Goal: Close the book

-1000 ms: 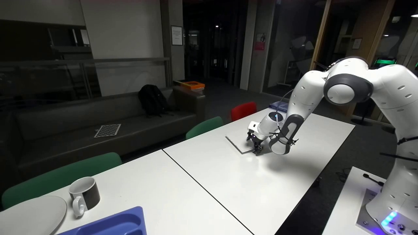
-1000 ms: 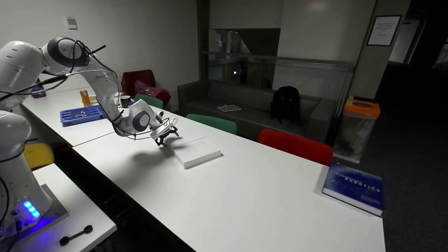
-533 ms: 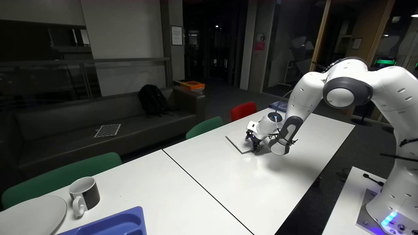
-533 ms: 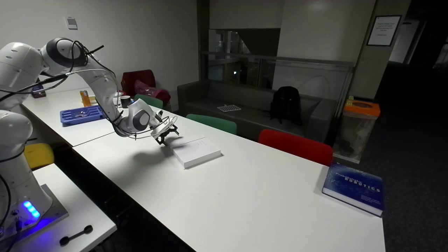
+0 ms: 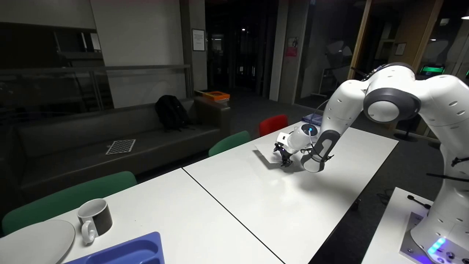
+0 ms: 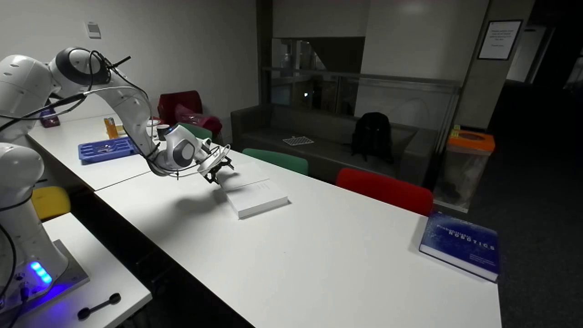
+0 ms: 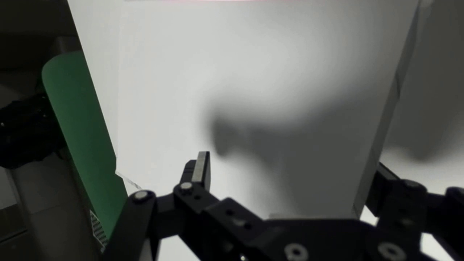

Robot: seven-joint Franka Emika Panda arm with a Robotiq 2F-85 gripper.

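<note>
While the book (image 6: 257,197) lies open on the tabletop (image 6: 328,259), its thick block of pages (image 6: 263,208) flat, the thinner side (image 5: 267,151) nearest the end effector (image 6: 223,174) looks tilted up, its edge off the tabletop. End effector spread wide; nothing pinched that I can make out. Wrist view puts one finger (image 7: 201,170) over the page, the other just beside the book's edge; whether it touches there or hooks underneath, cannot tell.

Progress, my reading: closing is begun but early. Done: that side raised part way. Remaining: bring it upright, tip it over the spine, and let it settle on the thick block. If the edge slips free, it would likely drop flat. Blue book (image 6: 460,248) lies well apart, at the tabletop's end; not part of this job.
</note>
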